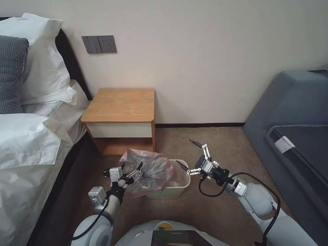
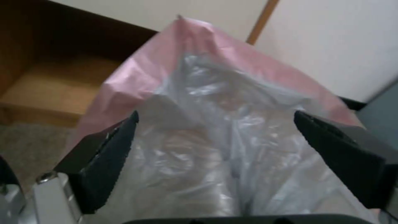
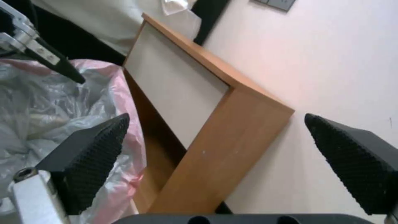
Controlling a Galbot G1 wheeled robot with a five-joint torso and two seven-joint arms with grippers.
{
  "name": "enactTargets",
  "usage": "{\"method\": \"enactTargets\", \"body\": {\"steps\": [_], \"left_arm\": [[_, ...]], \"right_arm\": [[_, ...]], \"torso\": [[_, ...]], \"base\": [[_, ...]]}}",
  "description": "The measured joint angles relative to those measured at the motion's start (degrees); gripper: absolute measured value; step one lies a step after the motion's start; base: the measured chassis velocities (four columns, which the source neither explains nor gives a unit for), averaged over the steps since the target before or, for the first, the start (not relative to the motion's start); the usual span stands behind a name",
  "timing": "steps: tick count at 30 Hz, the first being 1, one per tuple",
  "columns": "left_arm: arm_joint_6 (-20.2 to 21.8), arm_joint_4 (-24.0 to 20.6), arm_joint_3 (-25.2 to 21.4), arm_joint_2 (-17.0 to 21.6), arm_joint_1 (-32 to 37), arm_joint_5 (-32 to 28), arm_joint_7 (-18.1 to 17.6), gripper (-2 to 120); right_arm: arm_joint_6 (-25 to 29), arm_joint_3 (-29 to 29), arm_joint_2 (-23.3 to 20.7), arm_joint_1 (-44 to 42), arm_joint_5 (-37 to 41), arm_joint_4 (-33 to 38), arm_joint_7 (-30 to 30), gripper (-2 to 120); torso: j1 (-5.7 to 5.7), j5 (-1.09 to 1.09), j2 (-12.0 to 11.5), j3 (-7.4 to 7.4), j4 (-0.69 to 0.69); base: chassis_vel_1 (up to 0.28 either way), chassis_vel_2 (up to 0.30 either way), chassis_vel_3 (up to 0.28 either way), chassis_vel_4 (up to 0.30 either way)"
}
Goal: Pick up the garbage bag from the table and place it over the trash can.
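Observation:
The garbage bag (image 1: pixel 150 171), crinkly grey-clear plastic with a pink rim, lies bunched over the left part of the cream trash can (image 1: pixel 176 191) on the carpet. My left gripper (image 1: pixel 133 171) is at the bag's left side, open, its fingers spread wide with the plastic (image 2: pixel 207 130) billowing between them. My right gripper (image 1: pixel 186 153) hovers open just right of the can's rim, with nothing between its fingers (image 3: pixel 95 146). The light-wood table (image 1: pixel 119 106) stands behind the can against the wall, its top bare. The bag (image 3: pixel 45 112) and table (image 3: pixel 215 133) show in the right wrist view.
A bed (image 1: pixel 30 143) with white linen runs along the left, close to my left arm. A grey sofa (image 1: pixel 294 112) fills the right side. Open carpet (image 1: pixel 212 143) lies between the table and the sofa.

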Motion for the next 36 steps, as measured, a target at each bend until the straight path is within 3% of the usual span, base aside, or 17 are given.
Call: {"method": "enactTargets", "body": {"steps": [4,9,10,14,24,32,36], "left_arm": [[3.02,-0.03,-0.02,-0.49,-0.45,0.00,-1.83,93],[11.03,-0.18,-0.02,-1.11,-1.91,1.34,-2.19,85],[13.92,-0.34,-0.09,-1.40,-2.77,1.58,-2.20,87],[17.90,-0.44,-0.29,-1.92,-4.35,1.50,-2.43,97],[20.64,1.36,-1.36,-2.44,-6.96,1.26,-3.02,97],[26.34,3.49,-1.91,-3.28,-10.77,1.77,1.79,69],[27.89,4.42,-2.24,-3.83,-11.23,1.98,2.52,55]], "right_arm": [[-0.03,-0.27,0.10,0.15,-0.06,-0.05,-0.02,100],[-0.06,-0.25,0.17,-0.11,-0.08,0.10,0.02,100],[-0.02,-0.17,0.17,-0.38,-0.06,0.20,0.11,100],[0.14,0.13,0.16,-0.93,0.02,0.55,0.39,100],[0.48,0.28,0.59,-1.47,0.12,0.92,0.66,100],[0.51,-0.04,1.11,-1.70,-0.14,1.35,0.75,100],[0.51,-0.35,0.92,-1.22,-0.07,1.46,0.75,100]], "torso": [[0.00,0.00,0.00,0.00,0.01],[0.00,0.00,0.00,0.00,0.00],[0.00,0.00,0.00,0.00,0.00],[0.00,0.00,0.00,0.00,0.00],[0.00,0.00,0.00,0.00,0.00],[0.00,0.00,0.00,0.00,-0.01],[0.00,0.00,0.00,0.00,0.00]], "base": [[0.000,0.000,0.000,0.000],[0.000,0.000,0.000,0.000],[0.000,0.000,0.000,0.000],[0.000,0.000,0.000,0.000],[0.000,0.000,0.000,0.000],[0.000,0.000,0.000,0.000],[0.000,0.000,0.000,0.000]]}}
